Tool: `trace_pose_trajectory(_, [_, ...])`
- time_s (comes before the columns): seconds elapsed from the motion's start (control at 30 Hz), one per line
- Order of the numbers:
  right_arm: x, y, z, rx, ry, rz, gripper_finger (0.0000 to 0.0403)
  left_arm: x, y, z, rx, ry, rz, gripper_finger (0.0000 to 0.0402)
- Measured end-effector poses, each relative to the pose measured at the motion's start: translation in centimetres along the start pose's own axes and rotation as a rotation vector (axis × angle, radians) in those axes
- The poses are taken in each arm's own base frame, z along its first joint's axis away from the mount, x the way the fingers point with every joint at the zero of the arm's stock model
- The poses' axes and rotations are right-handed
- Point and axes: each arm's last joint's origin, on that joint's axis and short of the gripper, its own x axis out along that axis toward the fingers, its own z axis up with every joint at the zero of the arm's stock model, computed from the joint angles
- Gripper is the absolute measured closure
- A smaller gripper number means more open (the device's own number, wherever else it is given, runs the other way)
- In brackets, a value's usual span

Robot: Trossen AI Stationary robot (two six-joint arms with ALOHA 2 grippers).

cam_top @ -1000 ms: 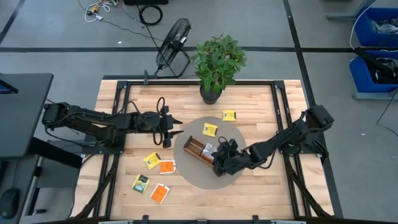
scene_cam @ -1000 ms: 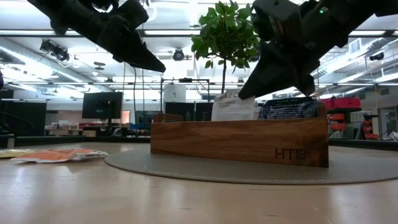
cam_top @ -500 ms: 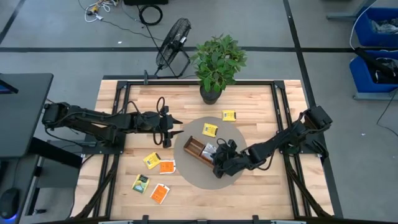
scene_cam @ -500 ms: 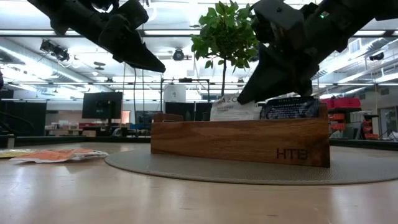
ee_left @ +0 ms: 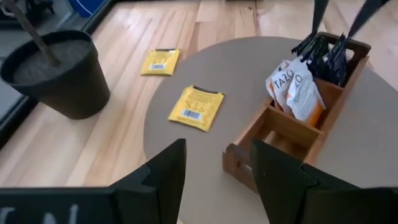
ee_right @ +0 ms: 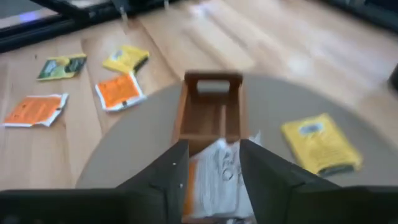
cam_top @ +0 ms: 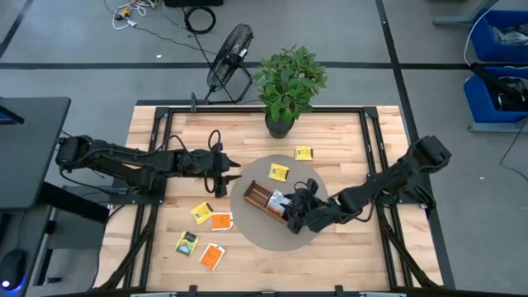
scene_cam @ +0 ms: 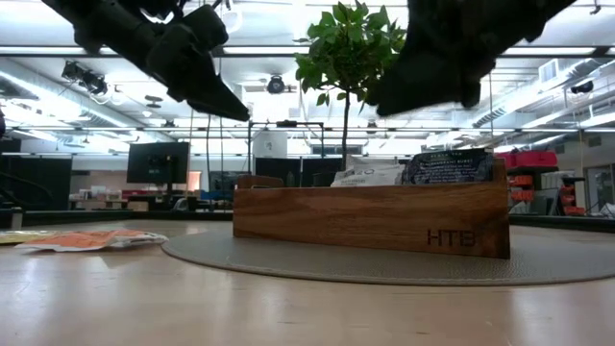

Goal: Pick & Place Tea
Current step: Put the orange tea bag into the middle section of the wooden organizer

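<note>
Surface (cam_top: 346, 140): pale planked wood, smooth satin finish. Round mat (cam_top: 256, 227): matt grey. Compartment tray (scene_cam: 370, 219): brown grained wood, smooth. Tea sachets (cam_top: 221, 220): slightly glossy paper. Pot (ee_left: 59, 78): matt dark plastic.

Sachets (ee_left: 297, 93) in tray (ee_left: 323, 118) — upright.

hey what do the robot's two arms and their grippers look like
Both arms are dark, near-black jointed links with thin black cables looping along them. The left gripper ends in two slim tapering dark fingers, broad and wedge-like up close. The right gripper has matching fingers. No markings are legible.
</note>
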Motion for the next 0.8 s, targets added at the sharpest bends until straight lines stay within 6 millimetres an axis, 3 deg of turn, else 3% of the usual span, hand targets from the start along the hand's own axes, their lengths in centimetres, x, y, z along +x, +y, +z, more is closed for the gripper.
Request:
trace_pose_trajectory(0.3, [-1.7,-1.1,0.9,-0.142,-0.027,-0.091,0.025,-0.3,-1.8,-0.3,-0.008,0.024,-0.071,0.022])
trace_pose_trajectory(0.53, [-2.9,-2.4,-0.4,-0.158,-0.028,-0.065,0.025,-1.5,-4.3,0.9,0.009,-0.137,-0.186,0.022])
trace_pose_trajectory(0.8, [-5.7,-5.1,-0.9,-0.121,-0.22,0.234,0.025,-2.8,-3.7,-3.0,-0.156,-0.358,-0.216,0.022])
